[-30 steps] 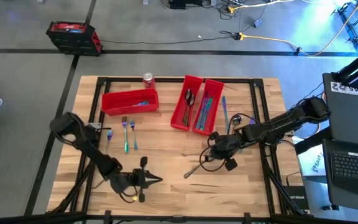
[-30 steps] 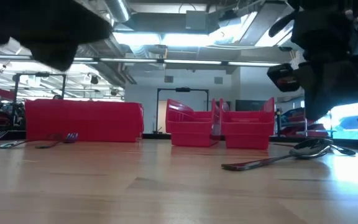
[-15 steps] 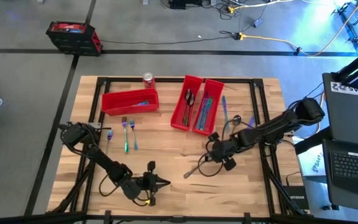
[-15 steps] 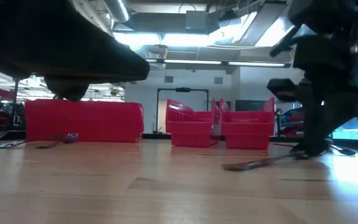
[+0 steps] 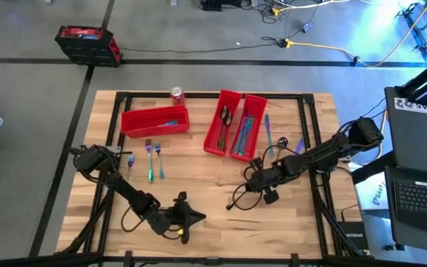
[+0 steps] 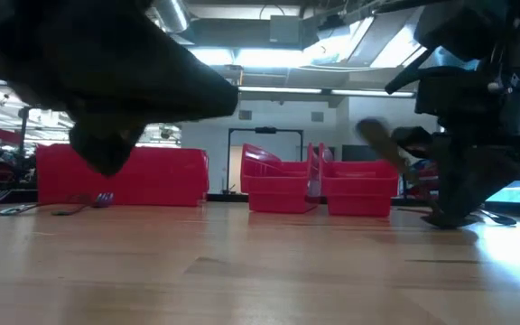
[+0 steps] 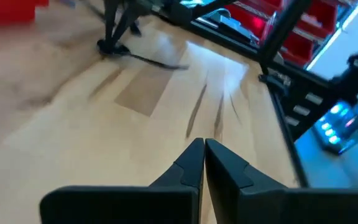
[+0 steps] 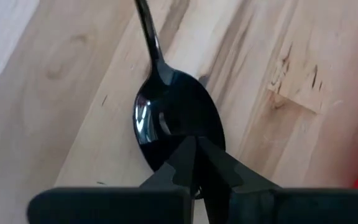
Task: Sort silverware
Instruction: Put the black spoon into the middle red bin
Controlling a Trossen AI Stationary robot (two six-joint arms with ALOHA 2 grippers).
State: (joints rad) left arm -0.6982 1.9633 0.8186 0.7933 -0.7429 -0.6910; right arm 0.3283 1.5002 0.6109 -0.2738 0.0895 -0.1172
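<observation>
The right gripper (image 5: 247, 187) is low over the table (image 5: 206, 185), in front of the paired bins. Its fingers (image 8: 188, 163) are pressed together on the bowl edge of a dark spoon (image 8: 169, 118). In the high view the spoon (image 5: 237, 200) runs from the gripper toward the table's front edge. In the low view its handle tilts up off the wood.

The left gripper (image 5: 199, 217) hovers near the front edge, fingers (image 7: 194, 163) pressed together with nothing between them.

Containers:
- One red bin (image 5: 155, 121) lies crosswise at the back left. It holds several teal-blue pieces.
- Two red bins stand side by side at the back centre. The left one (image 5: 223, 122) holds dark spoons. The right one (image 5: 248, 126) holds blue-teal pieces.
- A red can (image 5: 176, 95) stands just behind the crosswise bin.

Loose silverware:
- Three pieces (image 5: 148, 159) lie in front of the crosswise bin.
- More pieces (image 5: 269, 132) lie just right of the paired bins.
</observation>
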